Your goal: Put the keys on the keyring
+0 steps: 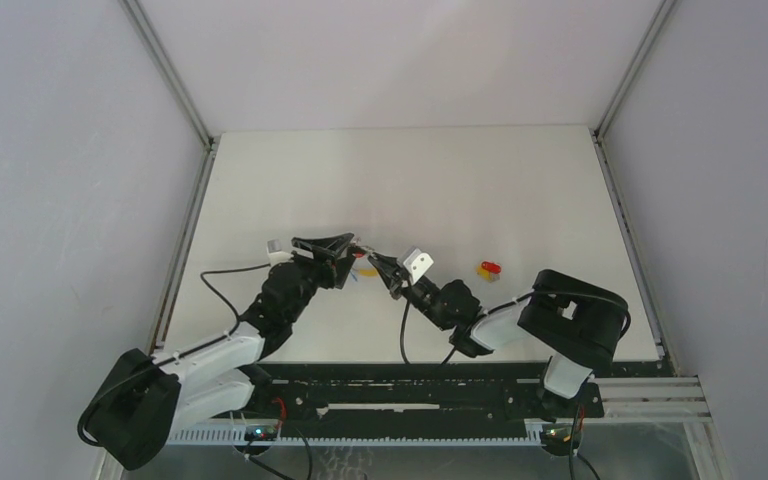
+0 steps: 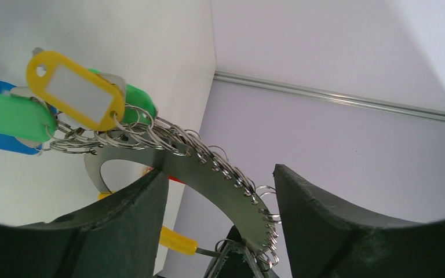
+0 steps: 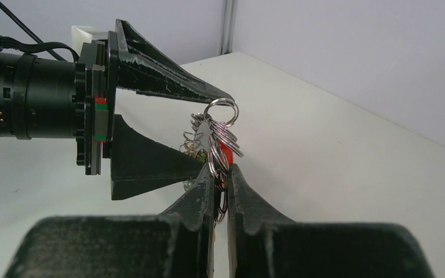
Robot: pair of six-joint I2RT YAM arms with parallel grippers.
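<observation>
The keyring point(image 2: 208, 174) is a grey metal arc lined with small split rings, hung with yellow point(image 2: 75, 90), green and blue tags. It hangs above the table between both grippers point(image 1: 365, 255). My right gripper point(image 3: 220, 172) is shut on its lower edge and rings. My left gripper point(image 2: 220, 171) is open, its fingers point(image 2: 324, 220) on either side of the arc; in the right wrist view the upper fingertip point(image 3: 208, 95) touches a split ring. Loose keys point(image 1: 489, 268) with red and yellow heads lie on the table to the right of my right gripper.
The white table point(image 1: 410, 180) is walled by grey panels with metal rails at the left point(image 1: 185, 250) and right point(image 1: 625, 240) edges. A black cable point(image 1: 222, 290) loops beside the left arm.
</observation>
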